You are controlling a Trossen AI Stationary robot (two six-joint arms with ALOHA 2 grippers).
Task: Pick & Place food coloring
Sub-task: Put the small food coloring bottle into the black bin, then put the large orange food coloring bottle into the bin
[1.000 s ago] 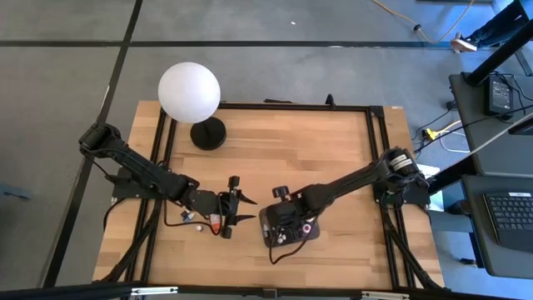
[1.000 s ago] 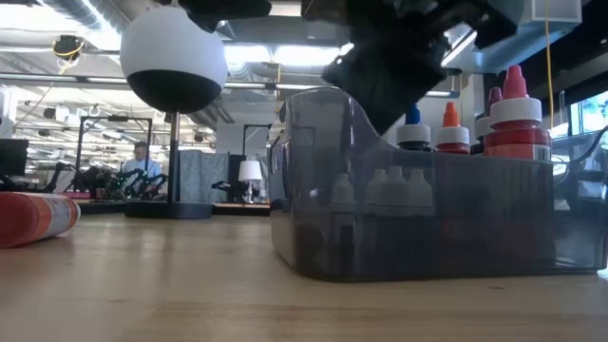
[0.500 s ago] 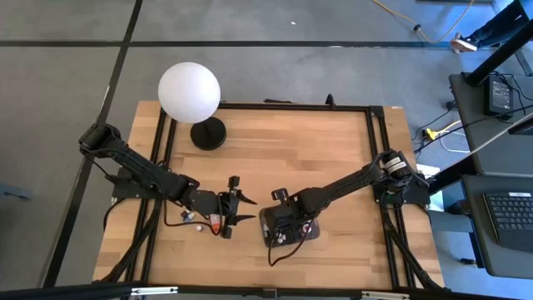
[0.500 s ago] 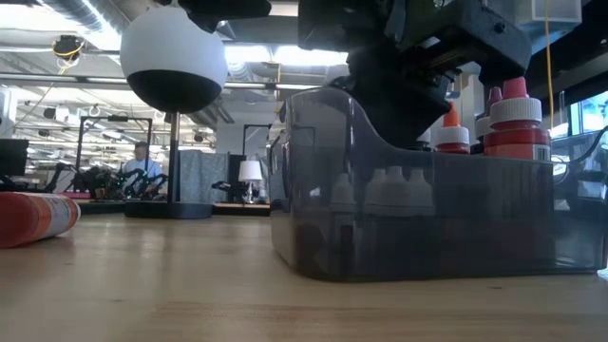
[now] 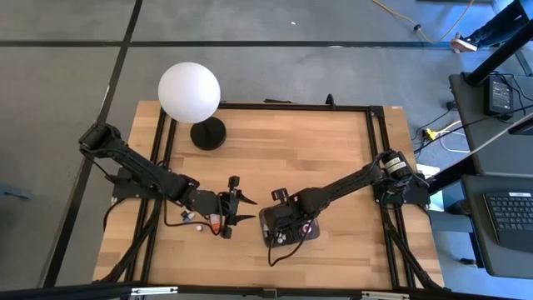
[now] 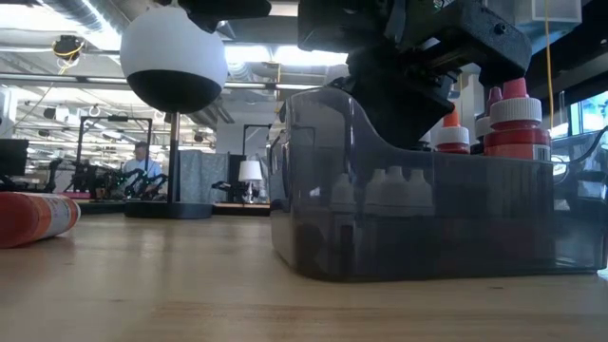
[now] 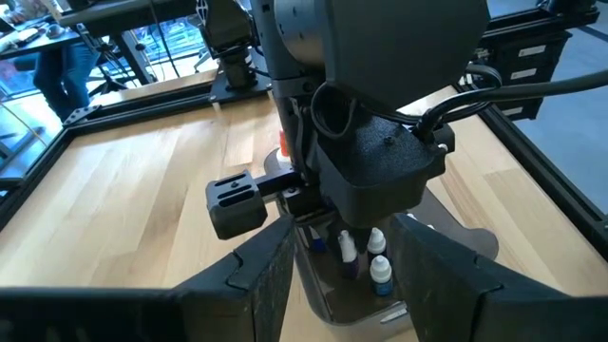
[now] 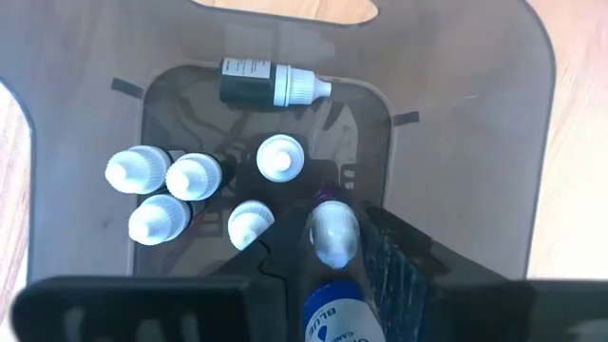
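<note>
Six white-capped bottles sit in the grey tray at lower centre; the right gripper, jaws slightly parted, lowers a blue bottle in. Next: release, lift clear. The left gripper waits open over a red bottle.

Bright even ceiling light, soft shadows; low view backlit, foreground dark.

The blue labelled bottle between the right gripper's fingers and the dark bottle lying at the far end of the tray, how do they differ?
The blue bottle sits between the right gripper fingers, cap pointing into the tray; the dark bottle lies on its side on the tray floor, touching no gripper. The blue bottle's label reads BLUE; the dark bottle's body is nearly black, its label too small to read. Both have white dropper caps.
</note>
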